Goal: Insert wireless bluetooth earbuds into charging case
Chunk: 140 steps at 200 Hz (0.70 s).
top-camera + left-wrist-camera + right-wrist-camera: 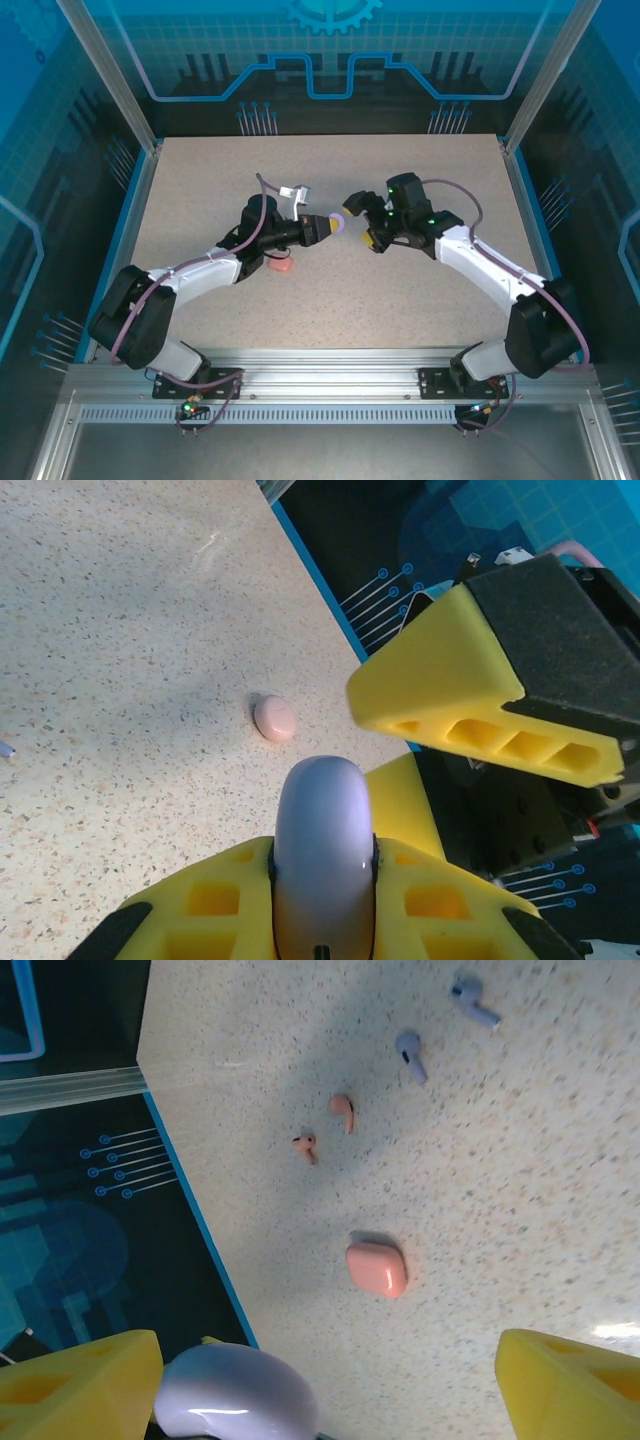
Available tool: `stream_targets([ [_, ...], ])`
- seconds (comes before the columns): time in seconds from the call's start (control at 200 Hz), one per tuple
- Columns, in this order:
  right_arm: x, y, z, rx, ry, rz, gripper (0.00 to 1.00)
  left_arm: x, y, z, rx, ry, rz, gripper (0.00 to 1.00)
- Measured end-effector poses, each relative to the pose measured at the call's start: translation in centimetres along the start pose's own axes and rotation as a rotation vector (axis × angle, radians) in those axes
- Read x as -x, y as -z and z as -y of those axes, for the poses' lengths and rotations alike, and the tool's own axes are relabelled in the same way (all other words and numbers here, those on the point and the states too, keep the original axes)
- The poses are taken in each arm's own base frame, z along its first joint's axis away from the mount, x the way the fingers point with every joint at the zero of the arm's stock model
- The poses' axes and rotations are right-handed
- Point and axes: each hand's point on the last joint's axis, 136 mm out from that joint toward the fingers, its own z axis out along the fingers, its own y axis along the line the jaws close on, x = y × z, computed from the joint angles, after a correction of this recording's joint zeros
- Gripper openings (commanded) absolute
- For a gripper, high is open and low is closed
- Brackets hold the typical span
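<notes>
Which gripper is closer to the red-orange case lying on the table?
Left. The red-orange case sits by the left arm's wrist, just behind the left gripper, which is shut on the purple case; the open right gripper is farther, beyond the purple case.

No legible txt, labels or nos. anywhere.

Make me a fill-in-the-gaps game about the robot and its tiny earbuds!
The held case in the left gripper is coloured ____.
The other case, lying on the table, is ____.
Near the red-orange earbuds lie ____ purple earbuds.
The right gripper has its jaws ____.
Missing words: purple, pink, two, open.
</notes>
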Motion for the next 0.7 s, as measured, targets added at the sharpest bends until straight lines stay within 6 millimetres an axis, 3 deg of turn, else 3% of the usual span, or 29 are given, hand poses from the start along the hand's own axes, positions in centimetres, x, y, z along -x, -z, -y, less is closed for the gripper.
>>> stream_targets([
  [0.235, -1.6, -1.9, -2.5, -0.001, -0.044, -0.015, 0.83, 0.1, 0.0, -0.2, 0.014, -0.022, 0.011, 0.00],
  [0.7, -2.2, -3.4, -2.8, 0.000, -0.091, -0.017, 0.52, 0.6, 0.2, 0.2, 0.017, -0.037, 0.029, 0.00],
])
